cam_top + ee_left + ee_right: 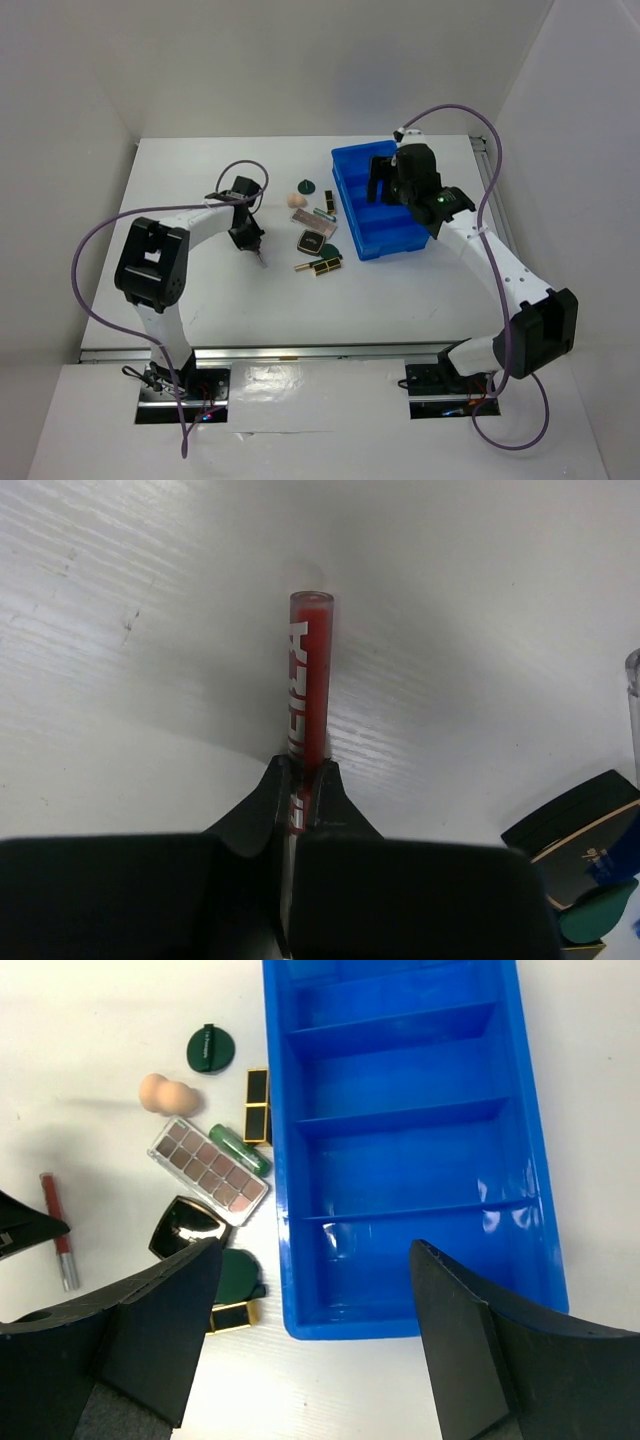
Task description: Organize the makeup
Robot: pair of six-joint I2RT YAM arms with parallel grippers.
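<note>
Left wrist view, close-up: left gripper (303, 792) is clenched on the slim red-pink translucent pencil (311, 680). White lettering runs down the pencil's side and its end is flat and round. It points straight away from the fingers, low over the white table (120, 680); can't tell if it touches. The other views don't show the lettering or the pinch.

Top view: the pencil is only a sliver under the left gripper, mid-table, left of the makeup pile and apart from it.

Right wrist view: right gripper (317, 1250) is released, jaws wide with nothing between, over the large blue plastic compartment tray (530, 1160). Four compartments show.

The pile lies left of the tray; this view separates each item:
- dark green round compact (209, 1048), farthest
- peach sponge (165, 1094), just nearer and left of it
- black-and-gold lipstick tube (257, 1105), just beside the tray's left wall
- brownish rectangular palette (210, 1170), with rows of brown and pink pans
- small green tube (240, 1150), along the palette's right edge
- dark square compact (188, 1228), glossy, near side of the palette
- second green round compact (238, 1275) and second lipstick tube (232, 1315), nearest, partly behind a finger
</note>
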